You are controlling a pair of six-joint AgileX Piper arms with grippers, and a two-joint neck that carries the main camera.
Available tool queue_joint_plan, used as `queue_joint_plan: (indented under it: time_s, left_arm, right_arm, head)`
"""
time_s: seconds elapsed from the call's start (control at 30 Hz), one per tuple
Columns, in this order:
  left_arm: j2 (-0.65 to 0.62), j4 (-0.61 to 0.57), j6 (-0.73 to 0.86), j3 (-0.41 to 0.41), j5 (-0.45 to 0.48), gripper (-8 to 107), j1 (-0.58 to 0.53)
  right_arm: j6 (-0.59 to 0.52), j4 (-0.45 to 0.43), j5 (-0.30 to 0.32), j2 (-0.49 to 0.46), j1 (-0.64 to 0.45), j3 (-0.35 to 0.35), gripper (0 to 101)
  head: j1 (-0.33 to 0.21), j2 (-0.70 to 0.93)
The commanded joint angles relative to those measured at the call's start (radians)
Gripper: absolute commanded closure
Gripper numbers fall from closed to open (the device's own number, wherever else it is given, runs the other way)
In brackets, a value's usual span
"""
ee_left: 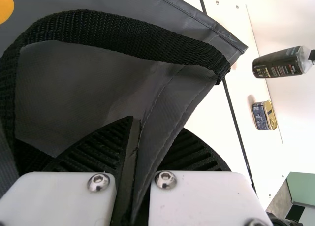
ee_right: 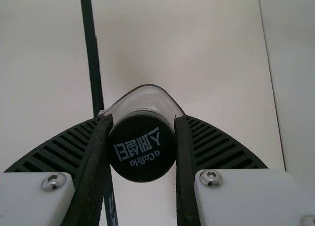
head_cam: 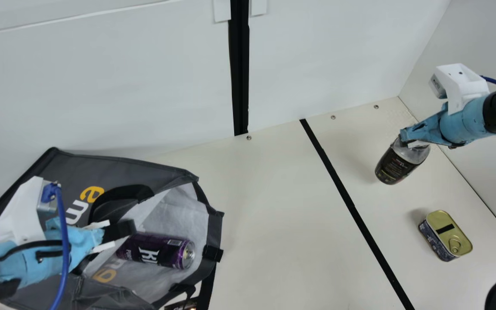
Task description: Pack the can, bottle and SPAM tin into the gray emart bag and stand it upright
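Note:
The gray emart bag [head_cam: 162,174] lies on its side with its mouth facing right, and the purple can [head_cam: 157,251] rests inside near the opening. My left gripper [head_cam: 121,230] is at the bag's upper layer by the handle; in the left wrist view, the left gripper [ee_left: 147,137] is shut on the edge of the bag [ee_left: 98,88]. My right gripper [head_cam: 411,140] holds the dark bottle [head_cam: 396,165], which tilts, at its top. Close up, the right gripper [ee_right: 141,132] is shut on the black cap [ee_right: 141,147]. The SPAM tin [head_cam: 448,234] sits below the bottle in the main view.
A black tape line [head_cam: 347,198] crosses the table [head_cam: 274,215] between bag and tin. White walls [head_cam: 101,86] stand behind and at the right. A dark object [head_cam: 183,305] peeks out beneath the bag's mouth at the bottom edge.

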Motion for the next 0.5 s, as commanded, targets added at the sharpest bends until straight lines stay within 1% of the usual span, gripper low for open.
queue_joint_plan:
  time_s: [0.0,0.27,0.47]
  left_arm:
    - [0.0,0.0,0.0,0.0,0.0,107,0.0]
    - [0.0,0.0,0.0,0.0,0.0,107,0.0]
    - [0.0,0.0,0.0,0.0,0.0,107,0.0]
  right_arm:
    - [-0.01,0.003,0.005,-0.016,0.006,0.008,101]
    - [-0.058,0.018,0.033,-0.091,0.031,0.049,101]
    - [-0.1,0.036,0.034,-0.151,0.048,0.11,101]
  head:
    - [-0.023,-0.001]
    - [-0.023,-0.001]
    - [-0.023,-0.001]
